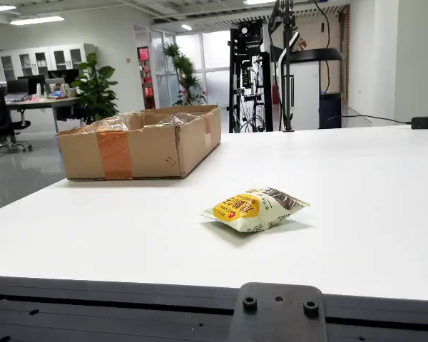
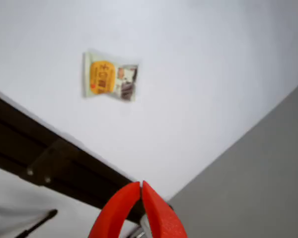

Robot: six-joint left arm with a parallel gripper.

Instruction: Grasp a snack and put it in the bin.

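Nothing done yet. Snack point(image 1: 255, 209) lies flat on the tabletop point(image 1: 357, 185), well apart from the box point(image 1: 139, 142) — untouched. Pincer point(image 2: 140, 191) hangs high above, tips clenched together, holding nothing. Descent, grasp, carry and drop all remain.

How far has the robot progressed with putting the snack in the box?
Nothing looks done yet: the yellow-and-green foil snack packet lies on the white table, apart from the open brown cardboard box. In hand: nothing; the red fingers are closed together, high above the packet. Left: reach, grasp, carry, drop in the box.
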